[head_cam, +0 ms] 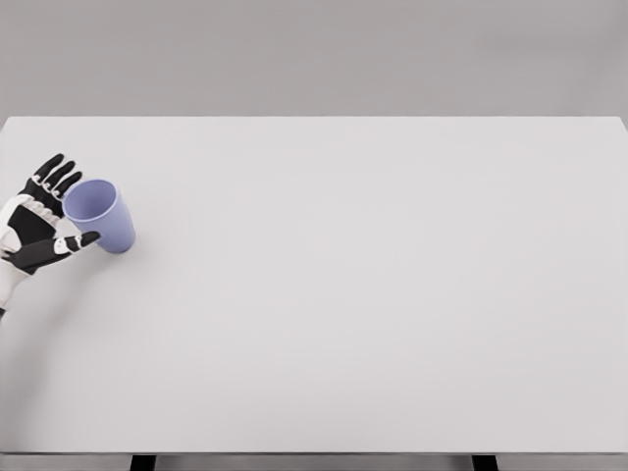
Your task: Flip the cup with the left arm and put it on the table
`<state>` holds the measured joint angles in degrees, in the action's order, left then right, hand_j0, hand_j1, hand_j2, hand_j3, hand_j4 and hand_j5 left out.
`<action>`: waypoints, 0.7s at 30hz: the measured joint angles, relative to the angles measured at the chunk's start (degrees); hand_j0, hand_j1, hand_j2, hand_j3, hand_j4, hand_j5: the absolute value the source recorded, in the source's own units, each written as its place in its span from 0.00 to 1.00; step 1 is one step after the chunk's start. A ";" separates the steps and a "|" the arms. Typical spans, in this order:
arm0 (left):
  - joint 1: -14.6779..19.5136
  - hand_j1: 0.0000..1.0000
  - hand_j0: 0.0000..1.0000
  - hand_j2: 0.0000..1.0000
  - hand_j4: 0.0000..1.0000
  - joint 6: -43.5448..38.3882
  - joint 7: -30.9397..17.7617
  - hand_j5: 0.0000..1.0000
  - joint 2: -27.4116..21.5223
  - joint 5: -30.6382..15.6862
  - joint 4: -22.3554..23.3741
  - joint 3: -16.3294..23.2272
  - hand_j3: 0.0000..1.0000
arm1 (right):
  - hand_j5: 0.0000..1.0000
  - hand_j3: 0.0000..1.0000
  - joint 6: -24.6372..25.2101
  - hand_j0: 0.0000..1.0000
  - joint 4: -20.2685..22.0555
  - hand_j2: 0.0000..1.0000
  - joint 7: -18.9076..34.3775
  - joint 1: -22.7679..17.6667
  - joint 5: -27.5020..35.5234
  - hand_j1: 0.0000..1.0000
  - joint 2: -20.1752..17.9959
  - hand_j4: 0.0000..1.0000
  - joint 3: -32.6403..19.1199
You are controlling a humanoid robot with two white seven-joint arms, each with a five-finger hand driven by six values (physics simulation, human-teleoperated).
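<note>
The left hand (39, 221) sits at the far left edge of the counter (373, 294); its fingers are spread wide, the thumb reaching across the near side of the cup (101, 214), seemingly touching it though not clasped round it; the cup stands upright, mouth up, base on the counter; to finish well, I judge, draw the fingers clear without nudging it.

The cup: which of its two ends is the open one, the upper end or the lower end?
The upper end. The cup is upright, its open mouth facing up; its closed base points down.
</note>
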<state>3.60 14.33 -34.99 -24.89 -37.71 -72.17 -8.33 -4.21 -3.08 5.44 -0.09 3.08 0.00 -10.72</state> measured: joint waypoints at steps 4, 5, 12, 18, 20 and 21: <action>-1.58 1.00 1.00 1.00 1.00 -0.08 0.00 1.00 -0.43 0.07 -0.83 -0.77 1.00 | 1.00 1.00 0.00 1.00 0.00 1.00 0.00 0.00 0.00 1.00 0.00 1.00 0.00; -1.76 1.00 1.00 1.00 1.00 -0.11 0.00 1.00 -0.48 0.07 -1.13 -1.02 1.00 | 1.00 1.00 0.00 1.00 0.00 1.00 0.00 0.00 0.00 1.00 0.00 1.00 0.00; -2.37 1.00 1.00 1.00 1.00 -0.10 0.00 1.00 -3.40 0.22 -2.46 -1.90 1.00 | 1.00 1.00 0.00 1.00 0.00 1.00 0.00 0.00 -0.01 1.00 0.00 1.00 -0.01; -2.46 1.00 1.00 1.00 1.00 -1.75 0.00 1.00 -6.66 0.57 -4.74 -1.97 1.00 | 1.00 1.00 0.00 1.00 -0.01 1.00 0.00 0.00 -0.01 1.00 0.00 1.00 0.00; -2.02 1.00 1.00 1.00 1.00 -2.91 0.00 1.00 -8.22 0.59 -6.09 -1.98 1.00 | 1.00 1.00 0.00 1.00 0.00 1.00 0.00 0.00 -0.01 1.00 0.00 1.00 -0.01; -1.85 1.00 1.00 1.00 1.00 -3.45 0.00 1.00 -9.04 0.59 -6.68 -1.98 1.00 | 1.00 1.00 0.00 1.00 -0.01 1.00 0.00 0.00 -0.01 1.00 0.00 1.00 -0.03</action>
<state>1.76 10.88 -35.00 -33.93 -37.12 -78.85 -10.30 -4.21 -3.09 5.44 -0.09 3.07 0.00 -10.75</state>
